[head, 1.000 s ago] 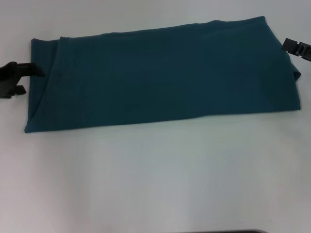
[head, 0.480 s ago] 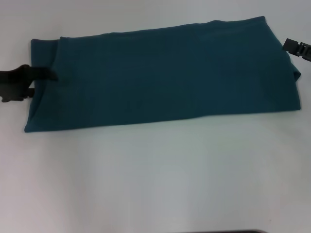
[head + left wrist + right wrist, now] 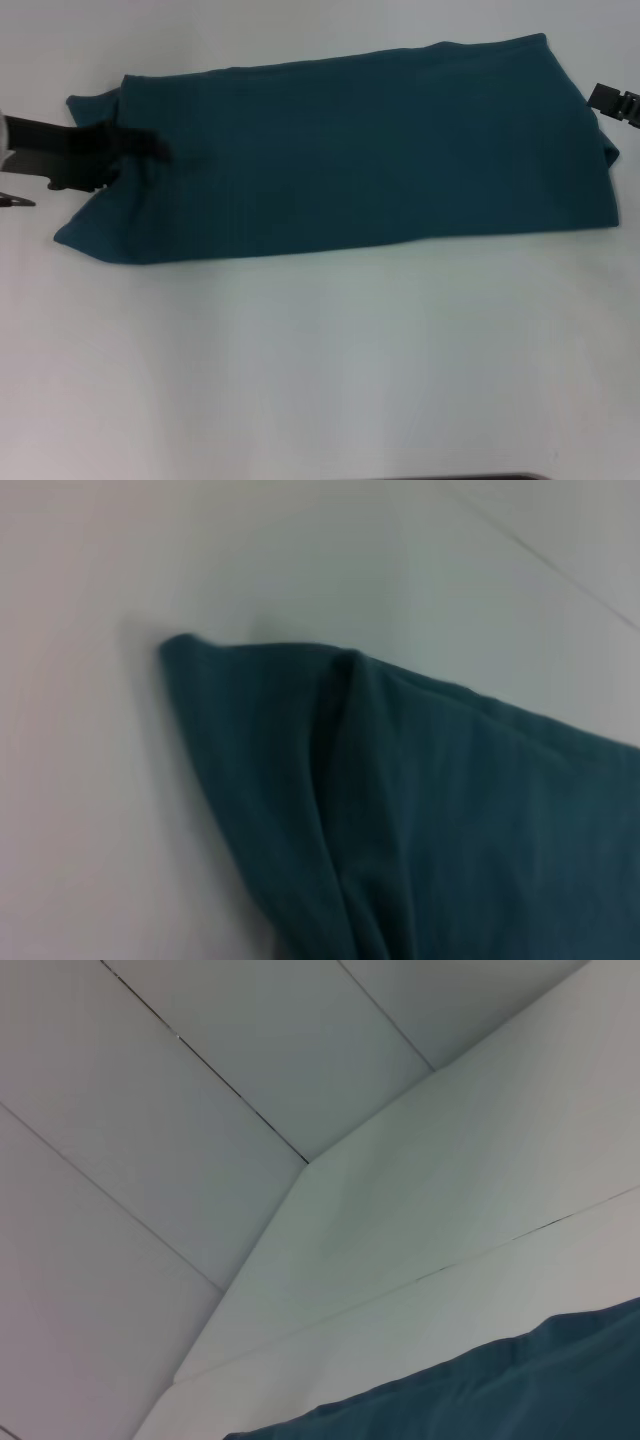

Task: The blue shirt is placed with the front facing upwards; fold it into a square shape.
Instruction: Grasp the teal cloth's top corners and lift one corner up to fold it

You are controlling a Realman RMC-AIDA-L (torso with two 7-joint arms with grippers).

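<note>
Blue shirt [image 3: 360, 150]: lay on the white table [image 3: 320, 360] as a long band, folded lengthwise, running from the robot's left to its right across the far half of the surface, the right end set slightly farther back. No lettering showed on the upper face.

Shirt, left end: lifted and drawn inward, so that the corner nearest the robot formed a point and the far corner stuck out as a small flap. The left wrist view showed this end raised off the table, with a crease running down the gathered cloth [image 3: 400, 810].

Left gripper [image 3: 135, 155]: reached in from the left edge and lay over the left end of the shirt, its dark fingers closed on the cloth there.

Right gripper [image 3: 612, 102]: sat at the right edge of the head view, just beside the far right end of the shirt; whether the claw was wide or narrow could not be told.

Right wrist view: showed a strip of shirt edge [image 3: 520, 1390] against white panels.
</note>
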